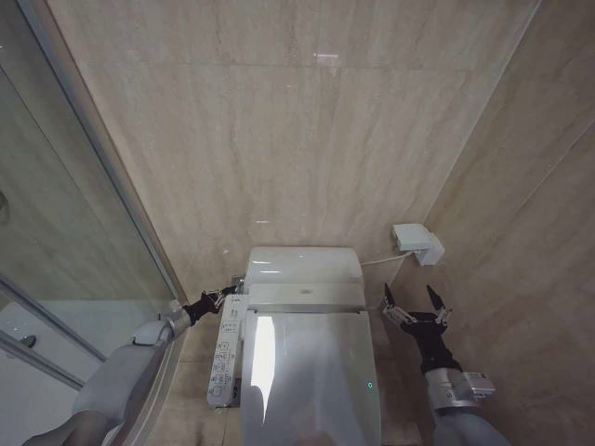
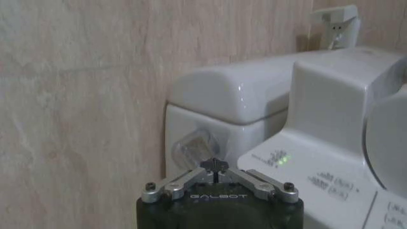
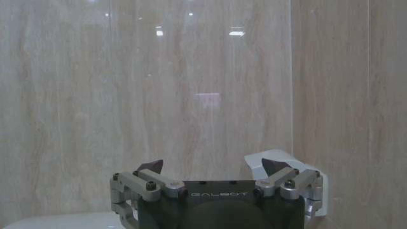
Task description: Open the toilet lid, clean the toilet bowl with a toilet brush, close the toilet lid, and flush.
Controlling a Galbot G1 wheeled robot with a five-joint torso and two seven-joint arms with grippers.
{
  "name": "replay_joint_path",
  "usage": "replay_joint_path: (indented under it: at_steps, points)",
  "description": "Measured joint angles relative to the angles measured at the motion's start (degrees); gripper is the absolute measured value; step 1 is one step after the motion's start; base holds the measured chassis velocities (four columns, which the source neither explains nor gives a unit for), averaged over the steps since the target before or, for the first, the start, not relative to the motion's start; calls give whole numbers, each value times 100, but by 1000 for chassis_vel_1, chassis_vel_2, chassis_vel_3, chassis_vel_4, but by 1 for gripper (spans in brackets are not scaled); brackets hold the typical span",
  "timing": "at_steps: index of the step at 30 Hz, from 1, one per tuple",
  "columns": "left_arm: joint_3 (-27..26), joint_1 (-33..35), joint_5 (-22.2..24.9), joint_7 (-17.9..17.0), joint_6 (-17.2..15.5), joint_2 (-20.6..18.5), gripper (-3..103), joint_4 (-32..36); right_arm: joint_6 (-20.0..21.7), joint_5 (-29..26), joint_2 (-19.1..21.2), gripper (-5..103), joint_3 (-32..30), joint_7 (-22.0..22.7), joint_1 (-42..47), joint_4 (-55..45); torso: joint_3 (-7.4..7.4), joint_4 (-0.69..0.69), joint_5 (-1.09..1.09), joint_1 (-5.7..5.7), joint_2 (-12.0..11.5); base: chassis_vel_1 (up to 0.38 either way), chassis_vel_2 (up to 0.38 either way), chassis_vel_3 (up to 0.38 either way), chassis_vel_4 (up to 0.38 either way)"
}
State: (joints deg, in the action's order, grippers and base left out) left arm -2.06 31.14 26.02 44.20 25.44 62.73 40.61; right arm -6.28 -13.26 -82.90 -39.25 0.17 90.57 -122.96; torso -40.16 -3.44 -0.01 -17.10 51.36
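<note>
The toilet lid (image 1: 311, 372) lies shut over the toilet bowl, which is hidden under it. The white tank (image 1: 303, 265) stands behind it against the wall. My left gripper (image 1: 223, 297) is at the tank's left side, above the button panel (image 1: 224, 358). In the left wrist view the left gripper (image 2: 215, 167) is shut, its tips touching or just short of a round clear button (image 2: 196, 143) on the tank's side. My right gripper (image 1: 416, 302) hangs open and empty to the right of the tank, facing the wall (image 3: 213, 167). The toilet brush is out of view.
A glass shower wall (image 1: 56, 232) with a metal frame runs close along the left. A white wall box (image 1: 416, 242) with a cable sits right of the tank, just beyond the right gripper. Beige tiled walls close in behind and on the right.
</note>
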Motion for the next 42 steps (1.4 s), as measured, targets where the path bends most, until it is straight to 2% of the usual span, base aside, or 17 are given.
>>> replay_joint_path:
  at_steps: [14,30,42]
  points:
    - [-90,-110,-51,45,-15,52,0,-267,0,0,0,100,0,0,0,0,-1,3,1,-1,0,0,0,0,0]
    - [-91,-243,-108,45,74,275,0,-556,0,0,0,100,0,0,0,0,-1,2,1,0,0,0,0,0,0]
    - [-96,-298,-134,51,82,280,0,-617,0,0,0,100,0,0,0,0,-1,0,0,0,0,0,0,0,0]
